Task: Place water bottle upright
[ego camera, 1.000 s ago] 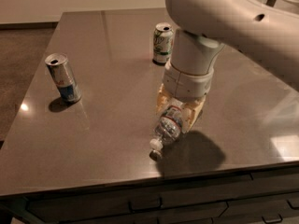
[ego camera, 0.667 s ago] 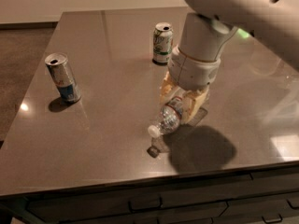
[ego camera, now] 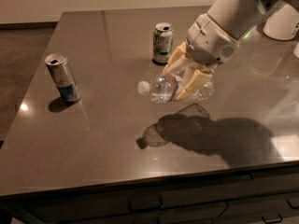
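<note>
1. The gripper (ego camera: 174, 84) is hanging over the middle of the table (ego camera: 107, 167), with the arm reaching in from the far right corner.
2. Its jaws are pinching the water bottle (ego camera: 163, 88) across the body.
3. The water bottle is lying roughly level, not upright, its white cap pointing at the left edge. It is hanging clear of the table, its shadow (ego camera: 201, 129) falling towards the near edge.
4. A green-white can (ego camera: 162, 42) is standing upright just behind the gripper, towards the far edge.
5. A silver-blue can (ego camera: 63, 77) is standing upright near the left edge, well apart.
</note>
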Controlling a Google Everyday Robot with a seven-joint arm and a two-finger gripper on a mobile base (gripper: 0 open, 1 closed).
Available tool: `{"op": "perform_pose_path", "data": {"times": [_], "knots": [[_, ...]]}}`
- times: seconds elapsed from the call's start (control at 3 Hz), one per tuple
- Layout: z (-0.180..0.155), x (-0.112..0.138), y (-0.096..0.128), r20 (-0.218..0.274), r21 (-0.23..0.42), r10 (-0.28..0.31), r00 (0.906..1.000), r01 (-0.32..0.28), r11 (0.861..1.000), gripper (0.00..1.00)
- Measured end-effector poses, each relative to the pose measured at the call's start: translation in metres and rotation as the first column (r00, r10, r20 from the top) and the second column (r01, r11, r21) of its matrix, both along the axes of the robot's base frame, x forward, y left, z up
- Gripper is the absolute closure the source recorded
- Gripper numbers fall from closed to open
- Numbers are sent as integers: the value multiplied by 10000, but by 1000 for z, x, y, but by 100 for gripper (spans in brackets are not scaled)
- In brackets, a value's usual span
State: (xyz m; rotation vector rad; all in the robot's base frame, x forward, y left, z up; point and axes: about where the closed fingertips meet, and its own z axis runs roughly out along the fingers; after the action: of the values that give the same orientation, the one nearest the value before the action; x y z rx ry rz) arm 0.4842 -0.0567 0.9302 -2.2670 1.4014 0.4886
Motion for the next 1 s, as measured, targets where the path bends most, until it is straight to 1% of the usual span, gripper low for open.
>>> {"op": "perform_pose_path", "data": {"times": [0.33, 0.67, 1.0], "knots": [[14, 1, 12, -874, 2081, -908, 9920, 1073, 9722, 100], [26, 1, 23, -1606, 4051, -1267, 9789, 1824, 8959, 100], [36, 4, 25, -2303, 5709, -1581, 9602, 2649, 7771, 100]]}}
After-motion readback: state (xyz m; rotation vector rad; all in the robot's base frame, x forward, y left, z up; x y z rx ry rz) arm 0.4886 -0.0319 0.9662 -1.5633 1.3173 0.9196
